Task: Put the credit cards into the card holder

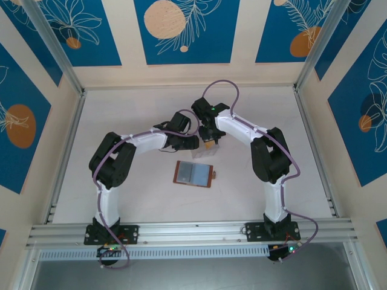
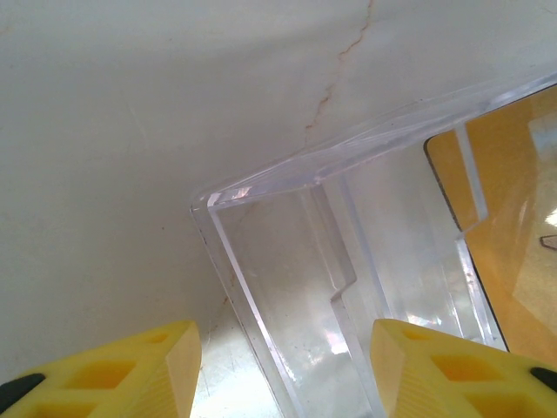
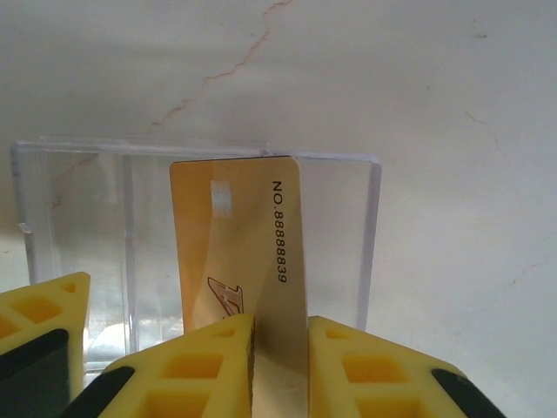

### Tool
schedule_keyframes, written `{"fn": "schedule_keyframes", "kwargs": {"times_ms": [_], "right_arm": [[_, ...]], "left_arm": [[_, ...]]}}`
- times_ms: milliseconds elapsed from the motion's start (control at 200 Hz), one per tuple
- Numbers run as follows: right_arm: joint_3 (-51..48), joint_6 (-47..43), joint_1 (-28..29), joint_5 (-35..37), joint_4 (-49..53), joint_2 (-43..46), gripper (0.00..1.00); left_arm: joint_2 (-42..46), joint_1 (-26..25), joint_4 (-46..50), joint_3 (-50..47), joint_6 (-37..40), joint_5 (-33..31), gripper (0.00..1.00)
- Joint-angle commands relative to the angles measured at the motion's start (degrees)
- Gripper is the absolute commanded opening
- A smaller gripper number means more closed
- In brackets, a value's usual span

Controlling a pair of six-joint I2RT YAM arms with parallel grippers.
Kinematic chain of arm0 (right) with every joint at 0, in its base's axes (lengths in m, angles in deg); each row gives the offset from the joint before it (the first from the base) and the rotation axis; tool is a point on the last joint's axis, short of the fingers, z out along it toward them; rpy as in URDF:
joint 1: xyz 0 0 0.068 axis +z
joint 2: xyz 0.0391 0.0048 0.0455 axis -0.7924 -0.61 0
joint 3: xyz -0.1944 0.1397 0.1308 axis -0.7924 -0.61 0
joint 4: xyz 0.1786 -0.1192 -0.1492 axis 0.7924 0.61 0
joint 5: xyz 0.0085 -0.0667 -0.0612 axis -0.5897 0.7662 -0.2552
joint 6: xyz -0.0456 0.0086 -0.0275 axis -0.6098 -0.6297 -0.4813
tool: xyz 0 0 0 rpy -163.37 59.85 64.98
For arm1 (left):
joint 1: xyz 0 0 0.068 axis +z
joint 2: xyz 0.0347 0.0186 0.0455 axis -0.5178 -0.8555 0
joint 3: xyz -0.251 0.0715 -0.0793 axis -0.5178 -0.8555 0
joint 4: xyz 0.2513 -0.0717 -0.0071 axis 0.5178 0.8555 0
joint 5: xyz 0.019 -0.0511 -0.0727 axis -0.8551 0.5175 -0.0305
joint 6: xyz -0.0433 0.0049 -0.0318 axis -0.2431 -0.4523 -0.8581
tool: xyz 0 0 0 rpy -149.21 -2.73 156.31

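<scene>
Card extraction at mid-table: the right gripper (image 3: 280, 322) is closing on the lower end of a tan credit card (image 3: 235, 235), which stands on edge inside a clear plastic box (image 3: 87, 209), its number strip facing the wrist camera. The left gripper (image 2: 283, 329) hovers at a corner of the same box with its fingers spread wide apart. One box wall runs between them, and nothing shows that they are pressing on it. The card holder (image 1: 193, 174) lies open and flat on the table (image 1: 139, 193), just in front of the two wrists, with its grey-blue pockets up and no card seen in it.

The risks appear to lie in the lift and the hand-over. If the box is not pinned, the card's edge could catch a wall and drag the box along, or twist in the narrow pinch and slip free. The two wrists work very close together, so a careless swing could knock one against the other. The holder lies loose, and a card pushed in at a poor angle would probably shove it across the table rather than enter a pocket.
</scene>
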Motion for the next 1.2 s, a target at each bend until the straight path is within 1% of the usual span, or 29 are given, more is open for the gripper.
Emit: {"fn": "schedule_keyframes", "kwargs": {"times_ms": [0,45,215,320,415,485,550,650,745,950,1195], "right_arm": [[-1.0,-0.8,-1.0,2.9,2.8,2.0,0.19],[-1.1,-0.7,-1.0,3.0,2.8,2.2,0.16],[-1.2,-0.8,-0.9,3.0,2.8,2.9,0.16],[-1.3,-0.8,-0.8,2.6,2.9,3.2,0.13],[-1.4,-1.0,-0.7,0.9,2.5,3.8,0.07],[-1.7,-1.0,-0.9,-1.1,2.2,4.3,0.0],[-2.3,-0.9,-1.2,-3.7,1.6,5.1,0.0],[-4.3,0.0,-2.8,-10.1,-0.6,7.1,0.0],[-5.5,0.4,-4.1,-12.0,-1.2,8.0,0.0],[-7.3,1.2,-6.4,-20.0,-3.0,8.0,0.0],[-9.7,2.3,-8.5,-21.3,-4.2,8.9,0.0]], "left_arm": [[-2.0,0.8,5.3,-2.5,0.4,-2.3,0.54],[-2.0,0.8,5.1,-2.4,0.3,-2.3,0.54],[-2.2,0.8,5.2,-2.3,0.4,-2.2,0.54],[-2.3,0.9,5.2,-2.3,0.3,-2.2,0.53],[-2.4,0.8,5.2,-2.2,0.4,-2.2,0.54],[-2.3,0.9,5.3,-2.1,0.4,-2.0,0.54],[-2.2,0.8,5.2,-2.0,0.4,-1.7,0.54],[-2.0,0.9,5.3,-1.4,0.5,0.0,0.54],[-1.5,0.9,5.4,-1.2,0.5,0.7,0.54],[-0.5,1.0,5.4,-0.6,0.4,2.0,0.54],[-0.6,1.1,5.6,-0.7,0.4,2.3,0.54]]}}
